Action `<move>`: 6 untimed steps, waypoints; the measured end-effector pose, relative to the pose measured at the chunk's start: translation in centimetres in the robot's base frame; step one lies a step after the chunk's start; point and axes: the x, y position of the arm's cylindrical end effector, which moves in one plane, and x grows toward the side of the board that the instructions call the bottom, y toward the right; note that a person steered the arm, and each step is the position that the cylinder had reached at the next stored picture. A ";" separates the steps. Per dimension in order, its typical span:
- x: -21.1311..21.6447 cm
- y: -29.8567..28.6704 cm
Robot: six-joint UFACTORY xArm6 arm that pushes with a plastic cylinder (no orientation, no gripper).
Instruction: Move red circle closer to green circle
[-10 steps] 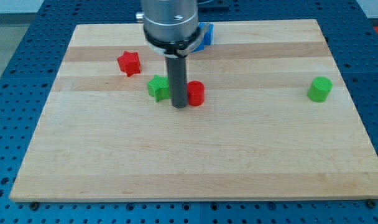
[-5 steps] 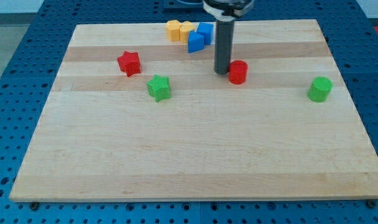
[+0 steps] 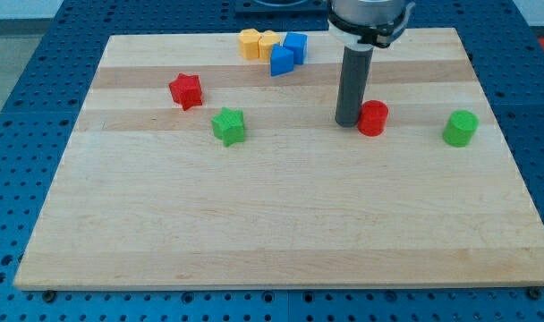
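Observation:
The red circle (image 3: 373, 118) is a short red cylinder on the wooden board, right of centre in the upper half. The green circle (image 3: 461, 129) is a green cylinder near the board's right edge, level with it and about a hand's width to its right. My tip (image 3: 347, 122) rests on the board right against the red circle's left side. The dark rod rises from it to the arm's grey housing at the view's top.
A red star (image 3: 186, 90) and a green star (image 3: 228, 126) lie on the board's left half. Two yellow blocks (image 3: 258, 43) and two blue blocks (image 3: 289, 51) cluster at the top edge. The wooden board (image 3: 272, 233) sits on a blue perforated table.
My tip and the red circle have moved together to the view's right, first rising toward the top, then down a little. The red circle now lies nearer the green circle.

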 end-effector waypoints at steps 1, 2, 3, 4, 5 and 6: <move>0.8 1.4; 0.9 3.5; 0.9 5.1; 0.7 5.6; 0.2 6.9; -0.6 8.5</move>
